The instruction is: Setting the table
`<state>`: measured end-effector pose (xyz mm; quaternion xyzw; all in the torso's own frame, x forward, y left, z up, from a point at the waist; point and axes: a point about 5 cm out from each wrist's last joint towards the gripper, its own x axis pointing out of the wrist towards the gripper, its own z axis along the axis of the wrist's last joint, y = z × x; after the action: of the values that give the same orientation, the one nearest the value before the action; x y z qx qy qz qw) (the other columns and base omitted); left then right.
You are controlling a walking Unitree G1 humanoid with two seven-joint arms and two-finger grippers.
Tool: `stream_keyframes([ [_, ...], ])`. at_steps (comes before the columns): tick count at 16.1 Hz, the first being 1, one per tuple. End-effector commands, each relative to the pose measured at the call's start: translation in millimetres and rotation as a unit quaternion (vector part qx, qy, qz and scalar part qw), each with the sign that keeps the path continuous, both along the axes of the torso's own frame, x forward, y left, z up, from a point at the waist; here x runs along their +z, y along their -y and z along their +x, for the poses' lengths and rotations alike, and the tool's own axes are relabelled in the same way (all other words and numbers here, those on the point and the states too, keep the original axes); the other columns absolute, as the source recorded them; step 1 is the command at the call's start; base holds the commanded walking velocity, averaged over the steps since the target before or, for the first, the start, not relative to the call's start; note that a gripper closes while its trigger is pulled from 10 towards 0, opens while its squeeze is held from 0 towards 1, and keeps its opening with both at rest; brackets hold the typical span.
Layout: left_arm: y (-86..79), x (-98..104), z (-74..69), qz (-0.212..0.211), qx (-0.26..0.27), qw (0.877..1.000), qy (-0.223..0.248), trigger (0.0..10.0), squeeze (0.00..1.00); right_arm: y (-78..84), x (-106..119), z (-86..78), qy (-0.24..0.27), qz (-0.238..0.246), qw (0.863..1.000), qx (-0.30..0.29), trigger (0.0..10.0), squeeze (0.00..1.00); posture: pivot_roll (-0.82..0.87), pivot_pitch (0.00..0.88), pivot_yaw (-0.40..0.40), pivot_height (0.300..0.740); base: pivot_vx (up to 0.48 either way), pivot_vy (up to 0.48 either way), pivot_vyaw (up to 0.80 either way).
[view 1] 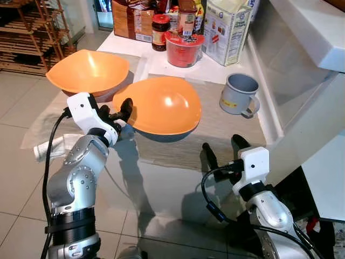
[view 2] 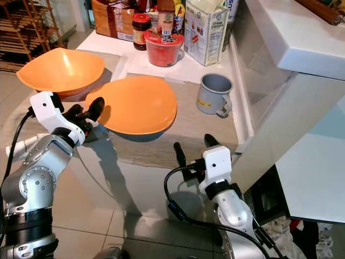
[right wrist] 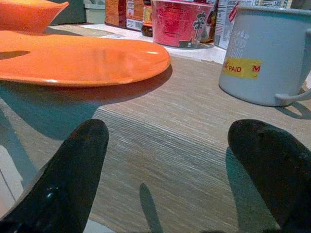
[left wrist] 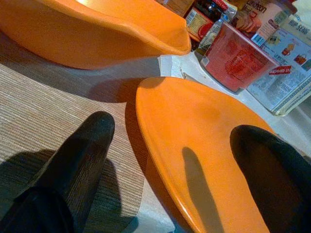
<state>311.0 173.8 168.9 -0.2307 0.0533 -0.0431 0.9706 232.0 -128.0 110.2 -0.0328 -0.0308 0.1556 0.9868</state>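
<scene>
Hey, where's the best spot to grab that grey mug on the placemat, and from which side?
Probably by the grey mug's wall, since the thin loop handle looks too small for long fingers. It stands upright, mouth open, handle turned toward the robot. The open right claw is nearest, so come from the robot's side, slightly off the handle, one finger inside the rim.

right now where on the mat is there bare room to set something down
Bare mat between the near bowl and the mug, down to the front edge by the right gripper. Crowded at the back around the red cup and carton.
</scene>
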Motion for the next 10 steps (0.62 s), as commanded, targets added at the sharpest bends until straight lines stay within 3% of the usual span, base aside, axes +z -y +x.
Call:
stream_keyframes([
  [1, 8.7, -12, 0.9, -0.016, -0.018, 0.999, -0.037, 10.0, 0.00, 1.5, 3, -0.7, 0.004, -0.007, 1.000, -0.004, 10.0, 0.16, 0.06, 0.067, -0.055, 0.740, 0.000, 0.000, 0.00],
  [4, 16.0, -5, 5.5, -0.048, -0.031, 0.998, -0.032, 10.0, 0.00, 2.6, 3, -1.5, 0.002, -0.006, 1.000, -0.007, 10.0, 0.17, 0.05, 0.070, -0.049, 0.740, 0.000, 0.000, 0.00],
  [7, 18.2, 1, 5.6, -0.033, -0.041, 0.998, -0.015, 10.0, 0.00, 2.9, 3, -2.1, 0.002, -0.005, 1.000, -0.009, 10.0, 0.16, 0.05, 0.070, -0.046, 0.740, 0.000, 0.000, 0.00],
  [9, 20.3, 11, 0.5, 0.106, -0.056, 0.992, 0.043, 10.0, 0.00, 3.3, 4, -2.0, 0.009, -0.007, 1.000, -0.016, 10.0, 0.17, 0.06, 0.066, -0.046, 0.740, 0.000, 0.000, 0.00],
  [10, 23.0, 13, -2.5, 0.136, -0.065, 0.987, 0.056, 10.0, 0.00, 3.7, 4, -1.7, 0.010, -0.008, 1.000, -0.018, 10.0, 0.17, 0.06, 0.063, -0.047, 0.740, 0.000, 0.000, 0.00],
])
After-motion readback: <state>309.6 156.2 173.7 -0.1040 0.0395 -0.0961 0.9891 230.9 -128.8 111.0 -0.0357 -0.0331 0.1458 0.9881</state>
